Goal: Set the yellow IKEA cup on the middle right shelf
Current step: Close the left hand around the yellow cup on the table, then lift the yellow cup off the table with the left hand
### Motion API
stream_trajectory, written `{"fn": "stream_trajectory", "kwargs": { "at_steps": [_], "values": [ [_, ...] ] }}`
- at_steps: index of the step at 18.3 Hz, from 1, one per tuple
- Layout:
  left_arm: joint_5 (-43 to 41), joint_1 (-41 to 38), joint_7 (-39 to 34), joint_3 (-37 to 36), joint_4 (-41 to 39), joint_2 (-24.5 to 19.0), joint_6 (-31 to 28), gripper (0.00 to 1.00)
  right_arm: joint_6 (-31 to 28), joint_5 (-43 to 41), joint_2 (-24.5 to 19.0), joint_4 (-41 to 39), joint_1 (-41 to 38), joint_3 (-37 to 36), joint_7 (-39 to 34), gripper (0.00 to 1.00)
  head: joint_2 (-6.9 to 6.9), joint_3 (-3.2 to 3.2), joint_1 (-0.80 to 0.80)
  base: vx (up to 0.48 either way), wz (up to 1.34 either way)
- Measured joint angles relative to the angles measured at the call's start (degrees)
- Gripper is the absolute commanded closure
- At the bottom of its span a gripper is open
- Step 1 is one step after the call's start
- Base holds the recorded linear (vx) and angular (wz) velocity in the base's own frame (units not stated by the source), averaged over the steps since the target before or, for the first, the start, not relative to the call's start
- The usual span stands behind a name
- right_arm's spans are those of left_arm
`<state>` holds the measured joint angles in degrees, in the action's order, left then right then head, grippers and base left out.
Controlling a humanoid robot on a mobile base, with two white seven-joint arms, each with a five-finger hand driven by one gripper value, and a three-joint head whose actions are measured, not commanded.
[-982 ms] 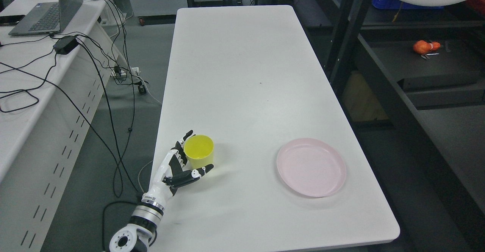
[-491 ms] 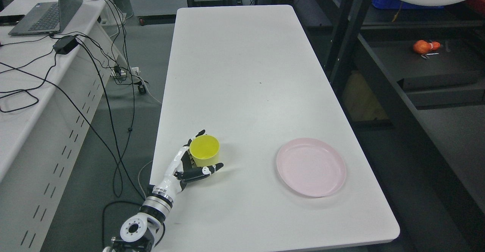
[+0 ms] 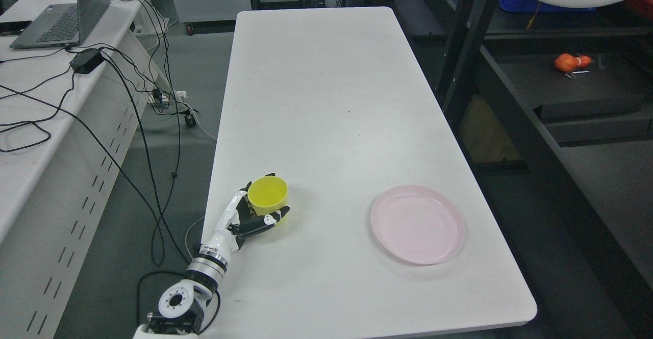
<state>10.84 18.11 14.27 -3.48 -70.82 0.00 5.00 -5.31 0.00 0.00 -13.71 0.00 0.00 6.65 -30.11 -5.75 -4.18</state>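
Nearest me, the left arm comes up off the table's (image 3: 316, 99) near-left corner, and the left hand (image 3: 253, 215) is wrapped round the cup (image 3: 268, 199): thumb across the near wall, fingers (image 3: 244, 204) curled against its left side, so the hand is closed on it, not spread. The cup stands upright, mouth up, close to the table's left edge and toward the near end; whether its base is touching the top or a little off it I cannot tell. The right hand is nowhere to be seen. Further right, well apart from the cup and near the right edge, lies a pink plate (image 3: 417, 224), empty. Beyond that the tabletop runs bare to its far end. The dark rack (image 3: 461, 48) stands off the table's right side, its shelves reaching away to the far right, with something orange (image 3: 570, 62) on one. That is what matters, I judge: the cup sits on the left and the shelf it is meant for lies clear across the table to the right, so the left arm, the one holding it, has the long reach, keeping the cup's axis upright as it crosses past the plate.
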Motion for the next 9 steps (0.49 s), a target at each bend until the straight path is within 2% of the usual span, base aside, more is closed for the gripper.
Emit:
{"fn": "stream_trajectory", "kwargs": {
  "at_steps": [4, 9],
  "values": [
    [2.2, -1.3, 0.0, 1.1, 0.4, 0.0, 3.7, 1.00, 0.0, 0.0, 0.0, 0.0, 0.0, 0.0, 0.0, 0.00, 0.00, 0.00, 0.00, 0.003, 0.01],
    [4.0, -5.9, 0.1, 2.0, -5.6, 0.0, 4.4, 1.00, 0.0, 0.0, 0.0, 0.0, 0.0, 0.0, 0.0, 0.01, 0.00, 0.00, 0.00, -0.013, 0.00]
  ]
}}
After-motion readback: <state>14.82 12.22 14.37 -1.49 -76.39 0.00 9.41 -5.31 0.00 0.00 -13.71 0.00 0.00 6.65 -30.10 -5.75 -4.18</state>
